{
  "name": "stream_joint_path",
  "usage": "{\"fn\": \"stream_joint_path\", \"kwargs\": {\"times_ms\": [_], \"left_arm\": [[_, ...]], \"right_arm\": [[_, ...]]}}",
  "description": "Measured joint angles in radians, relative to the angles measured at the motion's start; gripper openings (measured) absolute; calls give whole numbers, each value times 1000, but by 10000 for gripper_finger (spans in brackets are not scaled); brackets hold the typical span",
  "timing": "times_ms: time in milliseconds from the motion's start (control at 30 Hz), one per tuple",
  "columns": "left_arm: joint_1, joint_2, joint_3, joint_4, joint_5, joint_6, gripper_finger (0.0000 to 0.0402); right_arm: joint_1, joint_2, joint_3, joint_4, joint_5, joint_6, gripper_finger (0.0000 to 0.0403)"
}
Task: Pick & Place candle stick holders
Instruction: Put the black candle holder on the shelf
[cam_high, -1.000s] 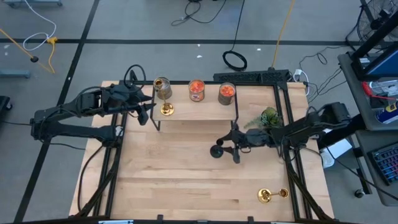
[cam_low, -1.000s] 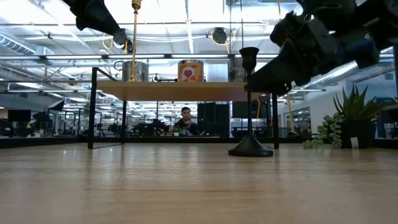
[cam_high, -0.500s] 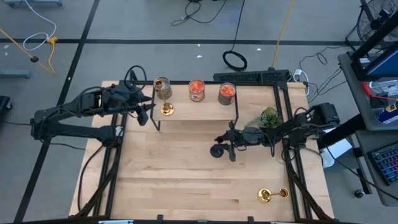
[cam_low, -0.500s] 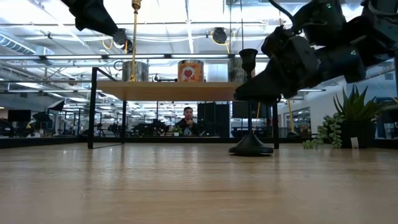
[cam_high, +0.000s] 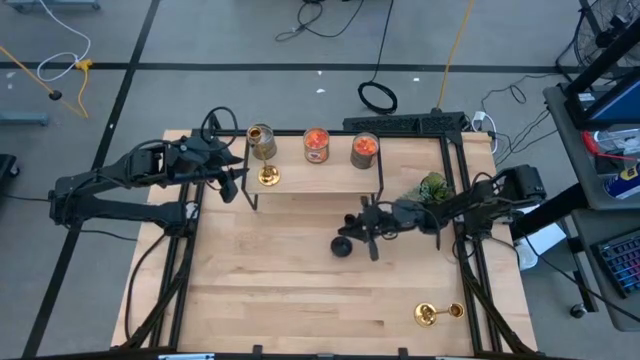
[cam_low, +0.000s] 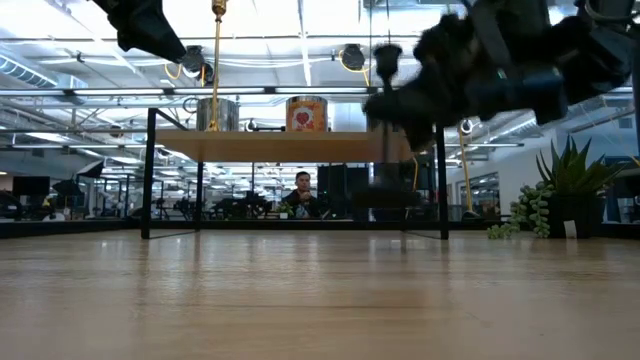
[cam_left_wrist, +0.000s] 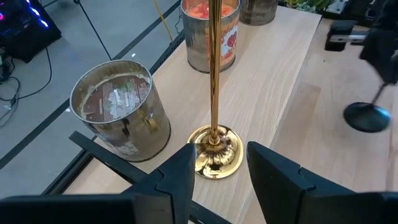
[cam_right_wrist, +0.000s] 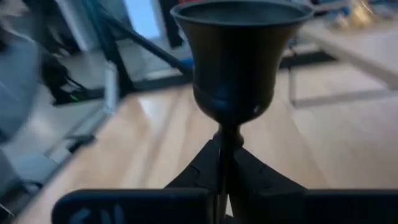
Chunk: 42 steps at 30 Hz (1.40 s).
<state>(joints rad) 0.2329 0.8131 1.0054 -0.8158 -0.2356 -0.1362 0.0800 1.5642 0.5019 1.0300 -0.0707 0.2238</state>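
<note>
Black holder lifted off table — upright, stem clamped in right end effector.

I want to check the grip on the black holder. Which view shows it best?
The right wrist view: the black holder fills it, stem pinched by the right gripper. The high view shows its base; the low view blurs it; the left wrist view catches its base.

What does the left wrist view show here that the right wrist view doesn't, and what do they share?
Only the left wrist view shows the standing gold holder on the shelf, framed by the left gripper with its fingers open and not touching it, plus three jars.

Only the right wrist view shows the black holder's cup close up, its stem pinched in the right gripper.

Both share the black holder, which the left wrist view sees only as a distant base over the table.
</note>
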Motion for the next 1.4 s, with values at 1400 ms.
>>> {"fn": "stream_joint_path", "kwargs": {"times_ms": [1400], "left_arm": [[0, 0, 0, -2, 0, 55, 154]], "right_arm": [[-276, 148, 749, -677, 184, -197, 9]]}}
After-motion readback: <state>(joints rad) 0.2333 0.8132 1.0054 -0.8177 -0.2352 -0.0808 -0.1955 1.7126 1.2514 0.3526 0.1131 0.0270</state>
